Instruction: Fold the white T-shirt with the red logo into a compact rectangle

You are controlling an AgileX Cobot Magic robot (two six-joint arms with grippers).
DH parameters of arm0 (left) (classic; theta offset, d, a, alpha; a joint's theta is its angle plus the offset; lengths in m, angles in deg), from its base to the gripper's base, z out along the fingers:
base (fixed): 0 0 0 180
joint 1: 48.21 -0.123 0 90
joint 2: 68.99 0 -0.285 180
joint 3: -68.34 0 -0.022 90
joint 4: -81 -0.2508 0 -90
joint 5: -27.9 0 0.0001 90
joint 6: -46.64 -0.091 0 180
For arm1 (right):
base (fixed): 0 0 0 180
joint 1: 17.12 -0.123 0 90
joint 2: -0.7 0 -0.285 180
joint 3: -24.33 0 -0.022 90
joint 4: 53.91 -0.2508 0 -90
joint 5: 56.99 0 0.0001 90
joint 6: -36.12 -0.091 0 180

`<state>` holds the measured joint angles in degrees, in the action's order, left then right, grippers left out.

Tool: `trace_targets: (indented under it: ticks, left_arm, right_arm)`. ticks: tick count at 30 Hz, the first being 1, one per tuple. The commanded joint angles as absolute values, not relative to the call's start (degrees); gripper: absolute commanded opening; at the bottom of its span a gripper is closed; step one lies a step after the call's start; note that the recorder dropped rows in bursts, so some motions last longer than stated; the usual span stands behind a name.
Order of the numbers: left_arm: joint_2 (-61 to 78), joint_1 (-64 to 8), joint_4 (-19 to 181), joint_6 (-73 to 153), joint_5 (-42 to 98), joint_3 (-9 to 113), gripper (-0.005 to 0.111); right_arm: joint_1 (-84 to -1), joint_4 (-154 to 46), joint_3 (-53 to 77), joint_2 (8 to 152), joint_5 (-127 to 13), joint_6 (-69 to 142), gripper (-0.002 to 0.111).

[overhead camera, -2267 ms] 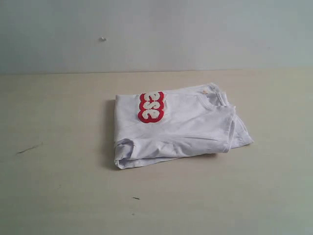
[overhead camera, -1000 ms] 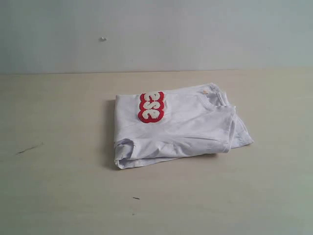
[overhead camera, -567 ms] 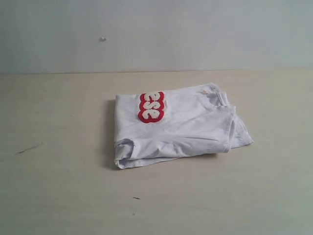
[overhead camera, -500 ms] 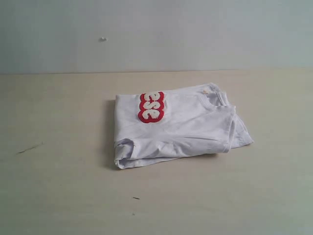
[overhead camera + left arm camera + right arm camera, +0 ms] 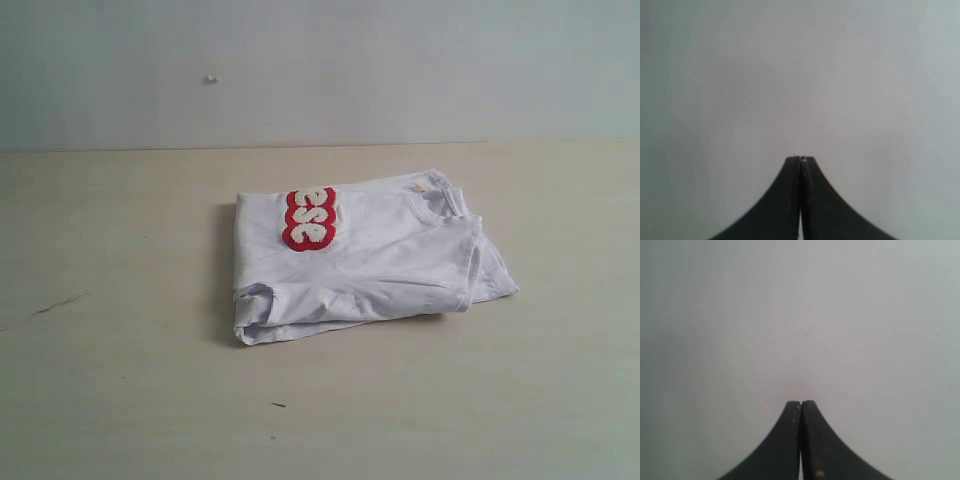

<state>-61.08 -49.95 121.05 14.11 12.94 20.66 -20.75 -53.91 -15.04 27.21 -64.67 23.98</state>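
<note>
On table [image 5: 120, 380]: white T-shirt [image 5: 380, 270] folded | jaws pressed together, facing pale surface [image 5: 800, 75]

1. A pale beige table [image 5: 120, 400] is seen spread across the lower part of the exterior view.
2. A thin dark streak [image 5: 58, 303] is picked out on it, near the left edge.
3. A small dark fleck [image 5: 277, 404] is spotted nearer the front.
4. A grey-blue wall [image 5: 420, 70] is met at the table's far edge.
5. A tiny pale speck [image 5: 210, 79] is noted on that wall.
6. A blank grey backdrop [image 5: 790, 75] is shown in both wrist views.
</note>
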Motion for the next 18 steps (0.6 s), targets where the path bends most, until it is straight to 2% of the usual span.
trace_targets:
  ticks: [1, 12, 18]
  left_arm:
    - [-61.21, -50.11, 120.85, 14.15, 13.00, 20.61, 0.000]
    - [-61.21, -50.11, 119.13, 14.15, 13.02, 20.61, 0.000]
    - [-61.21, -50.11, 93.27, 14.15, 21.92, 20.61, 0.000]
  right_arm:
    - [-20.77, -53.91, -15.30, 26.99, -64.69, 24.03, 0.000]
    - [-20.77, -53.91, -15.30, 26.99, -64.69, 24.03, 0.000]
    - [-20.77, -53.91, -15.30, 26.99, -64.81, 24.03, 0.000]
